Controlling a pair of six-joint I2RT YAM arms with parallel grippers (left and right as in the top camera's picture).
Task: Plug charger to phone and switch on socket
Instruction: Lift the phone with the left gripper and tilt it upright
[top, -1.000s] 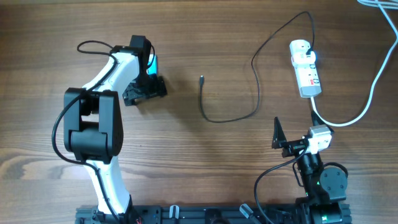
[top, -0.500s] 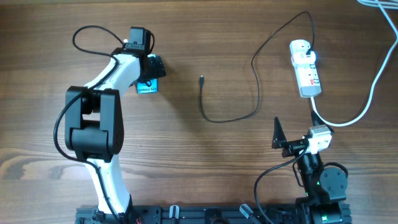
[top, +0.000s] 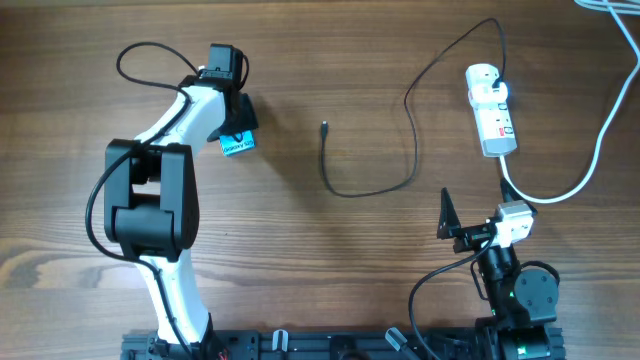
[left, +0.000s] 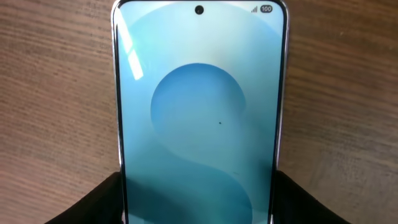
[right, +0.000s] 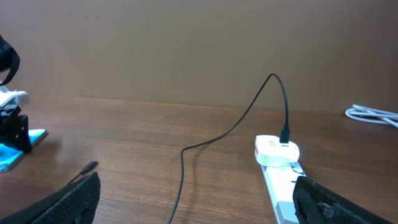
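The phone (left: 199, 124) lies screen-up at the far left of the table (top: 300, 260); overhead only its Galaxy end (top: 237, 145) shows. My left gripper (top: 238, 112) is over it, and both black fingers (left: 93, 202) press against its long edges, so it is shut on the phone. The charger is a thin black cable (top: 372, 192) with its plug tip (top: 325, 127) free on the wood. Its white adapter (top: 483, 75) sits in the socket (top: 494, 125) at the far right. My right gripper (top: 452, 228) stands open and empty near the front right.
A thick white cord (top: 592, 150) curves from the socket toward the far right corner. In the right wrist view the cable (right: 182, 168) crosses the wood between the plug tip (right: 89, 166) and the socket (right: 283, 186).
The left gripper swung back from the phone's near end to above the phone and narrowed its fingers onto its edges. The phone's near end turned slightly. The right arm stayed still.
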